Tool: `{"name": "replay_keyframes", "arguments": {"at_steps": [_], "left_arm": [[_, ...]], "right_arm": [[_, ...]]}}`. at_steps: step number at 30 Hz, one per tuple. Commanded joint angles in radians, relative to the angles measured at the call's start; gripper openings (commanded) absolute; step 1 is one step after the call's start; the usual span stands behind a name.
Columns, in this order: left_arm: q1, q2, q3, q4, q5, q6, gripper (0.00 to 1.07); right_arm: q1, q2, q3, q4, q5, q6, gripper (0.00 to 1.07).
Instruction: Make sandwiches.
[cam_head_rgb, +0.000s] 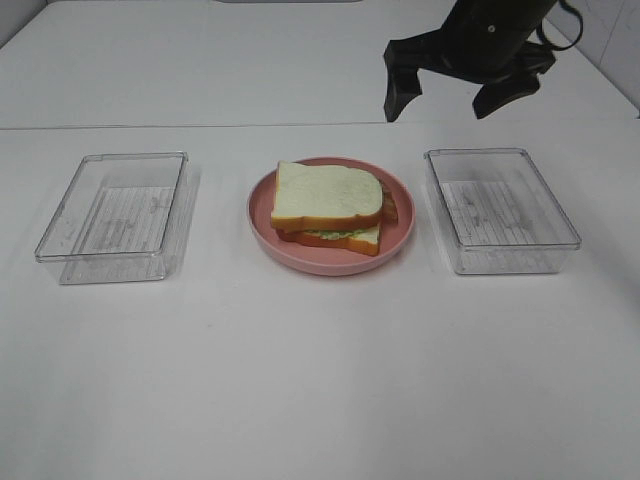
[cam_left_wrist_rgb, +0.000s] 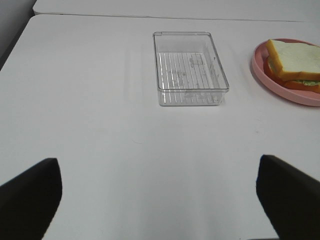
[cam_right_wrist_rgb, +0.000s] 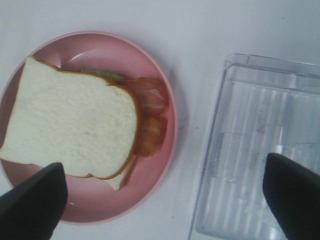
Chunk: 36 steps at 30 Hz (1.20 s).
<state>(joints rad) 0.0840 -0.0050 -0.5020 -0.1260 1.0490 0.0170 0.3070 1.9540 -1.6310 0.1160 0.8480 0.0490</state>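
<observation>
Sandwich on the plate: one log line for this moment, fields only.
sandwich: assembled on pink plate | left gripper: open, empty | right gripper: open, empty, above table | trays: empty

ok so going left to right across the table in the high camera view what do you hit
left clear tray → pink plate with the sandwich on it → right clear tray

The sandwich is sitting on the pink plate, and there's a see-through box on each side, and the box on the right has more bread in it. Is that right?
Almost. The sandwich does sit on the pink plate, with a clear box on each side, but the right box has no bread in it. The right wrist view looks straight down into it and shows only its ribbed bottom. The left box holds nothing either.
</observation>
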Motion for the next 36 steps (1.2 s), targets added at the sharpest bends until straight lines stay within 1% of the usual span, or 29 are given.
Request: {"name": "replay_keyframes", "arguments": {"at_steps": [1, 3, 4, 5, 6, 7, 9, 11, 12, 17, 18, 19, 20, 21, 22, 23, 24, 25, 26, 27, 28, 29, 30, 31, 32, 33, 34, 35, 36], "left_arm": [[-0.003, -0.019, 0.003, -0.005, -0.016, 0.000, 1.00], [-0.003, -0.019, 0.003, -0.005, -0.016, 0.000, 1.00], [-0.003, -0.019, 0.003, -0.005, -0.016, 0.000, 1.00], [-0.003, -0.019, 0.003, -0.005, -0.016, 0.000, 1.00], [-0.003, -0.019, 0.003, -0.005, -0.016, 0.000, 1.00], [-0.003, -0.019, 0.003, -0.005, -0.016, 0.000, 1.00], [-0.003, -0.019, 0.003, -0.005, -0.016, 0.000, 1.00], [-0.003, -0.019, 0.003, -0.005, -0.016, 0.000, 1.00], [-0.003, -0.019, 0.003, -0.005, -0.016, 0.000, 1.00], [-0.003, -0.019, 0.003, -0.005, -0.016, 0.000, 1.00], [-0.003, -0.019, 0.003, -0.005, -0.016, 0.000, 1.00], [-0.003, -0.019, 0.003, -0.005, -0.016, 0.000, 1.00], [-0.003, -0.019, 0.003, -0.005, -0.016, 0.000, 1.00], [-0.003, -0.019, 0.003, -0.005, -0.016, 0.000, 1.00], [-0.003, -0.019, 0.003, -0.005, -0.016, 0.000, 1.00], [-0.003, -0.019, 0.003, -0.005, -0.016, 0.000, 1.00], [-0.003, -0.019, 0.003, -0.005, -0.016, 0.000, 1.00], [-0.003, -0.019, 0.003, -0.005, -0.016, 0.000, 1.00], [-0.003, -0.019, 0.003, -0.005, -0.016, 0.000, 1.00], [-0.003, -0.019, 0.003, -0.005, -0.016, 0.000, 1.00], [-0.003, -0.019, 0.003, -0.005, -0.016, 0.000, 1.00], [-0.003, -0.019, 0.003, -0.005, -0.016, 0.000, 1.00], [-0.003, -0.019, 0.003, -0.005, -0.016, 0.000, 1.00], [-0.003, -0.019, 0.003, -0.005, -0.016, 0.000, 1.00], [-0.003, -0.019, 0.003, -0.005, -0.016, 0.000, 1.00], [-0.003, -0.019, 0.003, -0.005, -0.016, 0.000, 1.00], [-0.003, -0.019, 0.003, -0.005, -0.016, 0.000, 1.00], [-0.003, -0.019, 0.003, -0.005, -0.016, 0.000, 1.00], [-0.003, -0.019, 0.003, -0.005, -0.016, 0.000, 1.00]], "right_arm": [[-0.021, -0.015, -0.005, -0.043, 0.024, 0.020, 0.97], [-0.120, -0.022, -0.005, -0.043, 0.089, 0.022, 0.96], [-0.120, -0.022, -0.005, -0.043, 0.089, 0.022, 0.96], [-0.142, -0.022, -0.005, -0.043, 0.103, 0.027, 0.96], [-0.188, -0.022, -0.005, -0.043, 0.125, 0.040, 0.96], [-0.188, -0.022, -0.005, -0.043, 0.125, 0.040, 0.96], [-0.223, -0.022, -0.005, -0.046, 0.158, 0.039, 0.96], [-0.223, -0.022, -0.005, -0.055, 0.175, 0.039, 0.96], [-0.220, -0.023, -0.003, -0.079, 0.203, 0.039, 0.96], [-0.218, -0.048, 0.021, -0.083, 0.255, 0.035, 0.96], [-0.218, -0.095, 0.080, -0.084, 0.250, 0.033, 0.96], [-0.218, -0.095, 0.080, -0.084, 0.250, 0.033, 0.96], [-0.218, -0.127, 0.112, -0.084, 0.241, 0.030, 0.96], [-0.218, -0.196, 0.195, -0.084, 0.219, 0.029, 0.96], [-0.218, -0.196, 0.195, -0.084, 0.219, 0.029, 0.96], [-0.218, -0.241, 0.246, -0.084, 0.204, 0.029, 0.96], [-0.218, -0.329, 0.335, -0.084, 0.175, 0.029, 0.96], [-0.218, -0.329, 0.335, -0.084, 0.175, 0.029, 0.96], [-0.218, -0.432, 0.426, -0.083, 0.151, 0.029, 0.96], [-0.218, -0.485, 0.469, -0.083, 0.139, 0.029, 0.96], [-0.218, -0.485, 0.469, -0.083, 0.139, 0.029, 0.96], [-0.218, -0.581, 0.540, -0.083, 0.126, 0.029, 0.96], [-0.218, -0.634, 0.577, -0.084, 0.116, 0.030, 0.96], [-0.218, -0.634, 0.577, -0.084, 0.116, 0.030, 0.96], [-0.218, -0.678, 0.606, -0.084, 0.109, 0.030, 0.96], [-0.218, -0.784, 0.676, -0.084, 0.088, 0.030, 0.96], [-0.218, -0.784, 0.676, -0.084, 0.088, 0.030, 0.96], [-0.218, -0.889, 0.744, -0.084, 0.068, 0.030, 0.96], [-0.218, -0.932, 0.770, -0.084, 0.060, 0.028, 0.96]]}}
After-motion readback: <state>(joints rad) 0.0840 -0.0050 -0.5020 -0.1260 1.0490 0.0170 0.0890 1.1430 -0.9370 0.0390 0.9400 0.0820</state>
